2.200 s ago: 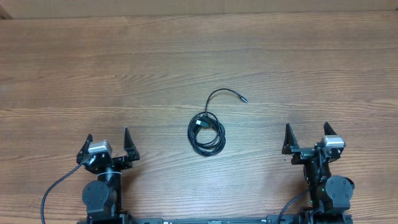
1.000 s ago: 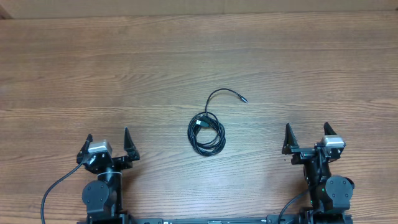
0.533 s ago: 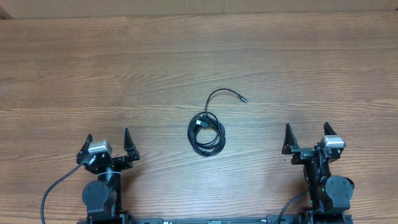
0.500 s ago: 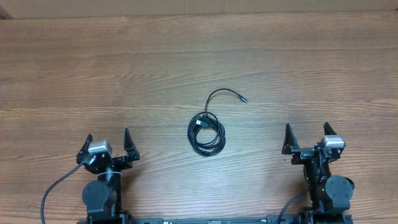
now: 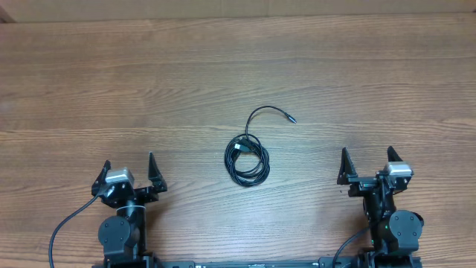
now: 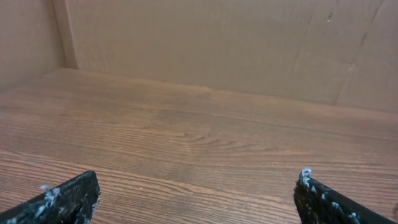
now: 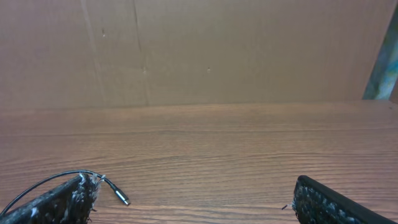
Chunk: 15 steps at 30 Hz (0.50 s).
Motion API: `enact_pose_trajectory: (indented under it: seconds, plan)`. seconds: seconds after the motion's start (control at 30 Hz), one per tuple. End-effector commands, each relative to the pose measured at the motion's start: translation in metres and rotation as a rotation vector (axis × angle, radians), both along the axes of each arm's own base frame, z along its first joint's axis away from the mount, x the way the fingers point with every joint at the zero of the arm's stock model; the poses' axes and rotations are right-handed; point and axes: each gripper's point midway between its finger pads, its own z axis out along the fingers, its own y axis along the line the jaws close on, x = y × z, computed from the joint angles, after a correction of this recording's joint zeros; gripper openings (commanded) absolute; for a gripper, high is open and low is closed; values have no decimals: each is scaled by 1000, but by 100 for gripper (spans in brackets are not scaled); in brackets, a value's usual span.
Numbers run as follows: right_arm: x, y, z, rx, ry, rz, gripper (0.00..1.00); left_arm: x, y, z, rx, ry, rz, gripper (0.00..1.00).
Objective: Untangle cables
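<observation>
Tangled cables (image 5: 248, 158) lie coiled at frame centre on the table (image 5: 111, 74), with a free plug end (image 5: 291, 118) trailing up-right. At the bottom edge, left tool (image 5: 129, 162) and right tool (image 5: 367, 152) are both spread wide and empty. Suggest right tool takes the plug end low while left tool pins the coil.

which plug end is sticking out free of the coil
The plug end on the right, at the tip of the strand arcing away from the coil. The other plug end sits on the coil's upper left.
</observation>
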Motion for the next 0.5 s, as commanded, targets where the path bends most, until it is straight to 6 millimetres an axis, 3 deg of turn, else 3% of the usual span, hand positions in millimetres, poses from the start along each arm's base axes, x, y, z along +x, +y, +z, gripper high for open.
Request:
enact_pose_trajectory:
  seconds: [0.0,0.47]
  plan:
    - [0,-1,-3,9,1,-6,100,0,1,-1,-8,-2,7,100]
    - [0,-1,-3,9,1,-6,100,0,1,-1,-8,-2,7,100]
